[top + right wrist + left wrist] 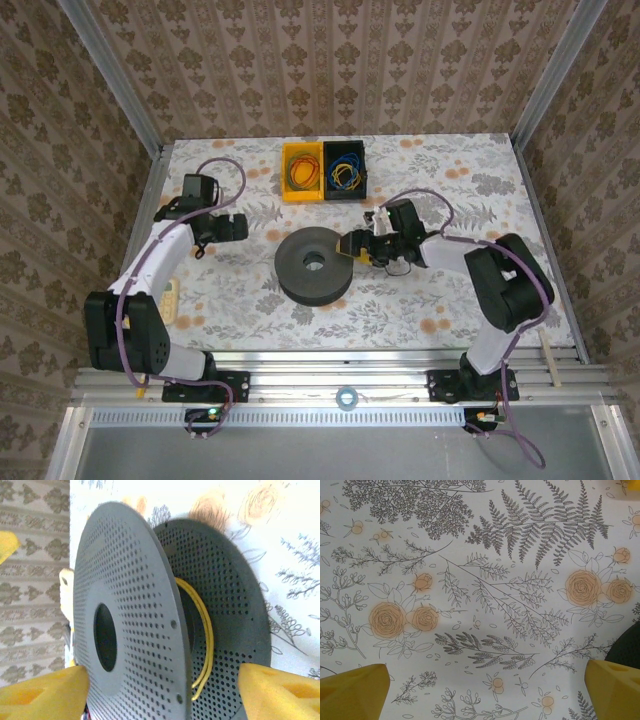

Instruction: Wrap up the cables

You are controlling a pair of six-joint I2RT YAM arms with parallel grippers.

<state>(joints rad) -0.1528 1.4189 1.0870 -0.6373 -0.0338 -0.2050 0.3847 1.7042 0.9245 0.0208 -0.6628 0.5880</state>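
The right gripper [160, 682] is spread wide, straddling the perforated spool [135, 580]. Between its fingers a yellow cable [206, 630] makes a few turns on the hub, with its end loose. Beyond it, the blue cable [346, 172] lies coiled in the black bin [365, 172], so most of the wrapping seems done. The left gripper [482, 690] is spread and holds nothing.

Yellow cable [207, 630] mostly hidden inside spool [130, 570].

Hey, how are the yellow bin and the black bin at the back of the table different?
Colour: the yellow bin is bright yellow, the black bin is black.
Place: the yellow bin sits left of the black bin, side by side.
Contents: the yellow bin holds orange-looking cables, the black bin holds blue and yellow cables.
Both are open-topped, about the same size, and hold loose coils.
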